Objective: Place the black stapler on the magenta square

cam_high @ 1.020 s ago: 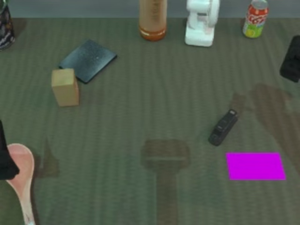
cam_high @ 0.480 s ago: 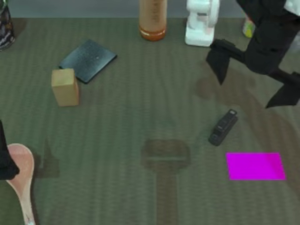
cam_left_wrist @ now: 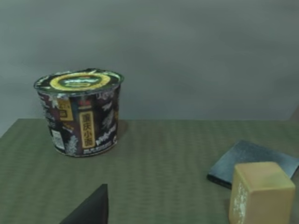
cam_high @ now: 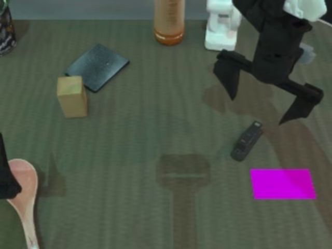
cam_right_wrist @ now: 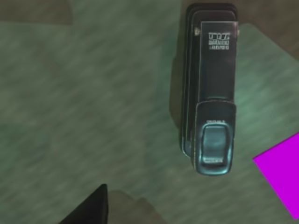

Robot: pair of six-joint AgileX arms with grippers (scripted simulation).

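The black stapler (cam_high: pixel 247 140) lies slanted on the green mat right of centre, and the right wrist view shows it lengthwise (cam_right_wrist: pixel 210 93). The magenta square (cam_high: pixel 282 183) lies flat just in front of it to the right, apart from it; one corner (cam_right_wrist: pixel 282 179) shows in the right wrist view. My right gripper (cam_high: pixel 262 98) hangs open above the mat just behind the stapler, its fingers spread wide and holding nothing. One of its fingertips (cam_right_wrist: pixel 91 210) shows in the wrist view. My left gripper (cam_high: pixel 4 176) stays parked at the left edge, open.
A tan block (cam_high: pixel 72 96) and a dark slate slab (cam_high: pixel 97 66) sit at the back left. An orange bottle (cam_high: pixel 169 21) and a white appliance (cam_high: pixel 223 28) stand along the back. A noodle cup (cam_left_wrist: pixel 79 112) is at the far left corner, a pink spoon (cam_high: pixel 23 197) at front left.
My right arm has swung in from the right edge, down and leftward, until its open gripper hangs just behind the stapler. Stapler and left arm have not moved.
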